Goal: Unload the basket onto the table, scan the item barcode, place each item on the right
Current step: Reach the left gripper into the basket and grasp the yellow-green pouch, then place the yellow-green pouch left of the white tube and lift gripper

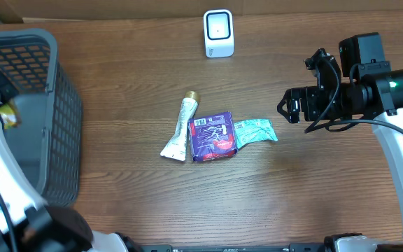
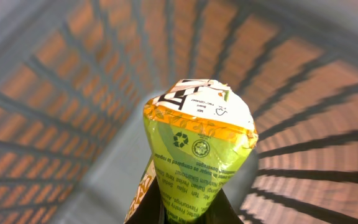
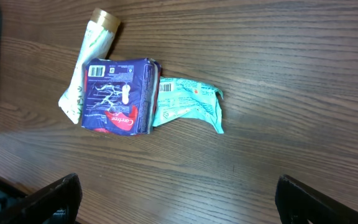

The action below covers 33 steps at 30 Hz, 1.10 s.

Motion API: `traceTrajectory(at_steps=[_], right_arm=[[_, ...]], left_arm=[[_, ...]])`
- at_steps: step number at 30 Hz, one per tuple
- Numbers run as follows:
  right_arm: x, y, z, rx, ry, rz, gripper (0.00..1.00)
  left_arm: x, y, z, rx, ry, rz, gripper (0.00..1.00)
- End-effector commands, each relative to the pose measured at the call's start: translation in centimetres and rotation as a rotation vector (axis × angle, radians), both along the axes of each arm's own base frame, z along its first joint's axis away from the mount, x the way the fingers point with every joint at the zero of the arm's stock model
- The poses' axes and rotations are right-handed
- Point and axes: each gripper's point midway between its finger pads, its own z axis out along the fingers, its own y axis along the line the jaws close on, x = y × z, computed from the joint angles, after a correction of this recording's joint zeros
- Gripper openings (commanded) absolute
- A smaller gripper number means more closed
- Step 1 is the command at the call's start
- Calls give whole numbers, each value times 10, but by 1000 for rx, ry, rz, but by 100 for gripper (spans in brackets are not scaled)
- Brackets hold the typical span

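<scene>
Jaws of left gripper (image 2: 188, 210) clamped on near end of yellow-green packet (image 2: 197, 143), inside grey basket (image 2: 55, 93); right gripper (image 3: 179, 202) wide, empty.
Light, creased paperboard, likely slippery; best pinched at an end seam, printed face left clear. Farther off: white scanner (image 1: 218, 33), well apart.

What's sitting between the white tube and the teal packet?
The purple pack lies between white tube and teal packet; overhead and right wrist views show it.
</scene>
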Motion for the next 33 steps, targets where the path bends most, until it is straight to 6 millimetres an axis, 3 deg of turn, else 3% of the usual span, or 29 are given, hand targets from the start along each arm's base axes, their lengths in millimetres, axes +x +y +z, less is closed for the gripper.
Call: traceTrajectory(at_steps=[1, 4, 6, 10, 13, 18, 19, 24, 28, 33], right_arm=[[0, 1, -1, -2, -2, 5, 100], [0, 1, -1, -2, -3, 5, 100], [1, 1, -1, -2, -4, 5, 100], [3, 2, 0, 0, -14, 5, 100], [4, 2, 1, 1, -19, 5, 100], [5, 2, 1, 1, -23, 5, 100], [4, 2, 1, 1, -19, 5, 100], [4, 2, 1, 1, -19, 5, 100], [4, 2, 1, 1, -18, 5, 100], [4, 2, 1, 1, -19, 5, 100]], left_arm=[[-1, -70, 92, 50, -226, -183, 4], [-7, -110, 104, 44, -233, -264, 4], [-10, -134, 98, 16, -202, -317, 4], [-13, -187, 63, -94, -72, -413, 4], [-12, -213, 28, -163, 25, -442, 4], [-16, -217, -40, -174, 208, -353, 4], [-18, -219, -65, -191, 267, -343, 4], [-20, -224, -118, -227, 360, -336, 4], [-20, -236, -147, -273, 388, -368, 4], [-20, -255, -163, -319, 391, -422, 4]])
